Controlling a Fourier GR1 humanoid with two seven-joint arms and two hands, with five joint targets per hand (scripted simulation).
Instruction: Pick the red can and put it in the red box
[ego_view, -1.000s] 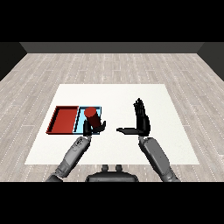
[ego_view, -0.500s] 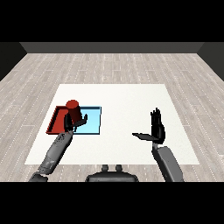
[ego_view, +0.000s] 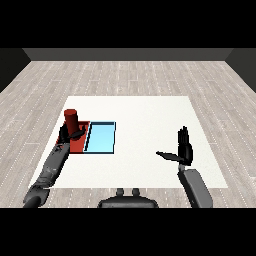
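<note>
The red can (ego_view: 71, 120) stands upright over the red tray (ego_view: 80, 143) at the table's left. My left hand (ego_view: 67, 134) is curled round the can's lower part. Whether the can's base rests on the tray is hidden by the hand. The light blue tray (ego_view: 101, 138) lies just right of the red one and holds nothing. My right hand (ego_view: 184, 150) hovers over the right part of the table, fingers straight up and thumb pointing left, holding nothing.
The white table (ego_view: 145, 120) stretches between the trays and my right hand. Its left edge runs close to the red tray. A wooden floor (ego_view: 130, 75) surrounds the table.
My left hand has carried the red can leftward from above the blue tray to the red tray. My right hand has drawn back to the right and toward me.
</note>
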